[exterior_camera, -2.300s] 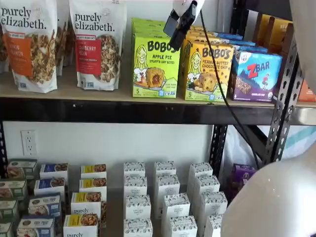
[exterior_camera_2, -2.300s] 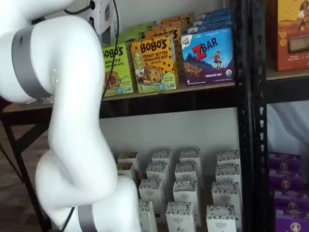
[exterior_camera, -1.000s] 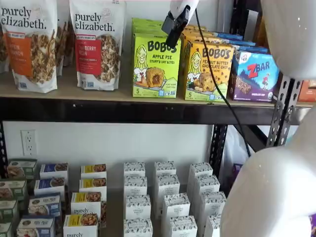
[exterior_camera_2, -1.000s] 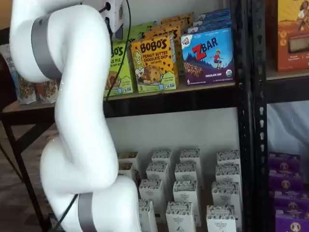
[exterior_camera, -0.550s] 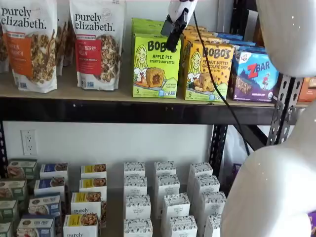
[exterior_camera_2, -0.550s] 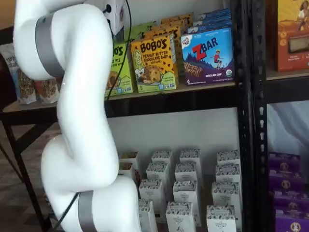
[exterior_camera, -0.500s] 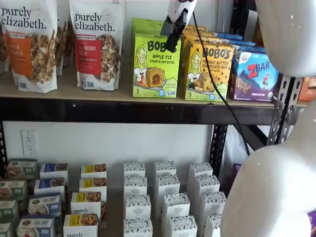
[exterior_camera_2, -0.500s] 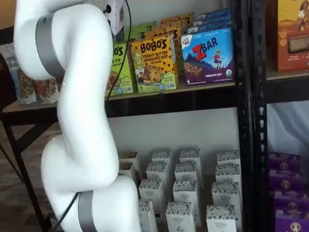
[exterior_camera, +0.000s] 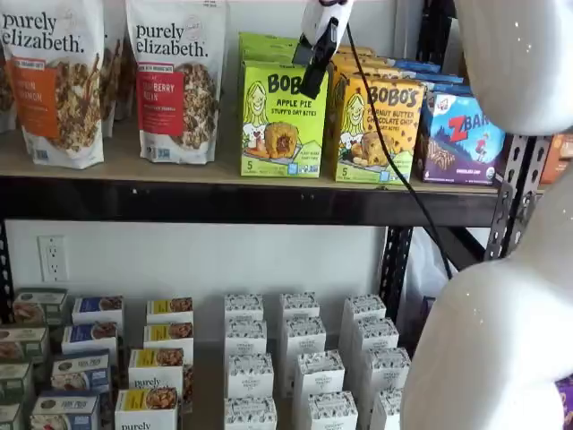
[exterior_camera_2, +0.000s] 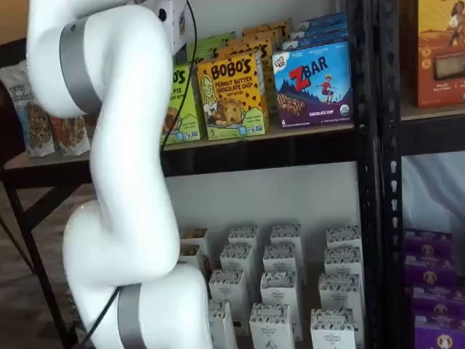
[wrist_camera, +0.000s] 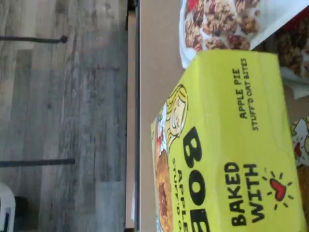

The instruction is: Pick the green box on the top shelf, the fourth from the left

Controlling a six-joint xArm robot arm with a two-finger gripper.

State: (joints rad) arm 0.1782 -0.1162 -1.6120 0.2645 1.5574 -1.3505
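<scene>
The green box (exterior_camera: 282,118) stands upright on the top shelf (exterior_camera: 224,170) between a granola bag (exterior_camera: 176,79) and a yellow box (exterior_camera: 374,130), with the tool (exterior_camera: 312,73) just above its top edge, jaws spread wide, holding nothing.

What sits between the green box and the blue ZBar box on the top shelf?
In both shelf views, a yellow-orange Bobo's box stands between the green box and the ZBar box.
</scene>
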